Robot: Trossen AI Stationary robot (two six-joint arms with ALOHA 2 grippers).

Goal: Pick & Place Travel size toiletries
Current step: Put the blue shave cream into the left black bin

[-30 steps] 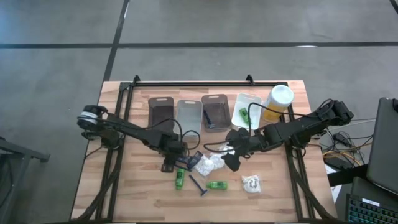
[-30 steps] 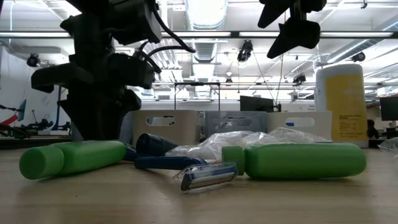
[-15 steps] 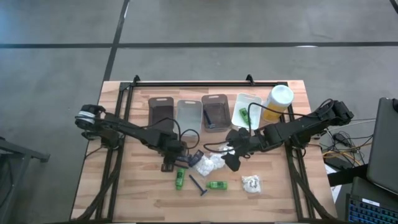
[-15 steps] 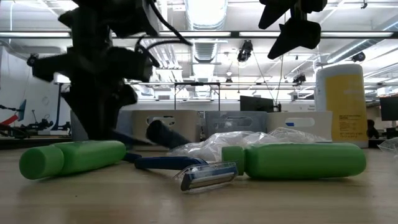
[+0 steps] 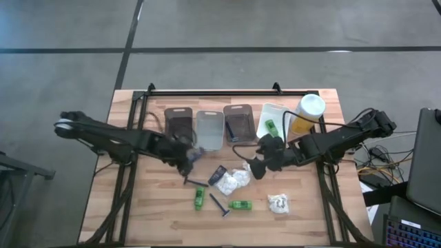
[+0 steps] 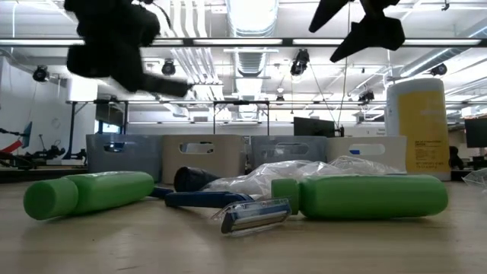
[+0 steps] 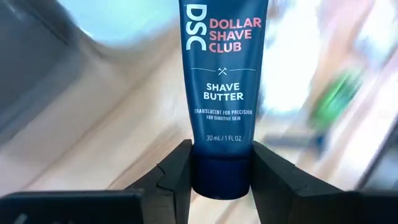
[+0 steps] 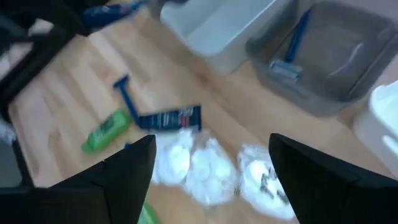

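Observation:
My left gripper (image 5: 188, 157) (image 7: 221, 171) hangs above the table just near of the bins, shut on a dark navy tube (image 7: 222, 68) printed "Shave Butter". In the low view it sits high at the left (image 6: 114, 46). My right gripper (image 5: 258, 166) (image 8: 211, 186) is open, raised over the white sachets (image 5: 233, 180). On the wood lie another navy tube (image 5: 218, 173), two green bottles (image 5: 198, 198) (image 5: 240, 204), two blue razors (image 5: 220, 204) (image 5: 195, 182) and white sachets (image 5: 278, 202). My left gripper pinches the navy tube by its dark cap end (image 7: 221, 180), one finger (image 7: 179, 177) on each side of the cap. The printed body of the tube points away from the fingers. The tube is lifted clear of the table.
Four bins stand in a row at the far side: a dark one (image 5: 179, 124), a clear one (image 5: 209, 129), a dark one holding a razor (image 5: 238, 122), and a white one (image 5: 275, 110) holding a green bottle (image 5: 271, 126). A tall yellow bottle (image 5: 308, 114) stands right of them.
My left gripper has risen from the table with the navy tube and moved toward the far edge, up to the bins; the tube is now lifted clear. My right gripper has drifted slightly toward the far edge and stayed open.

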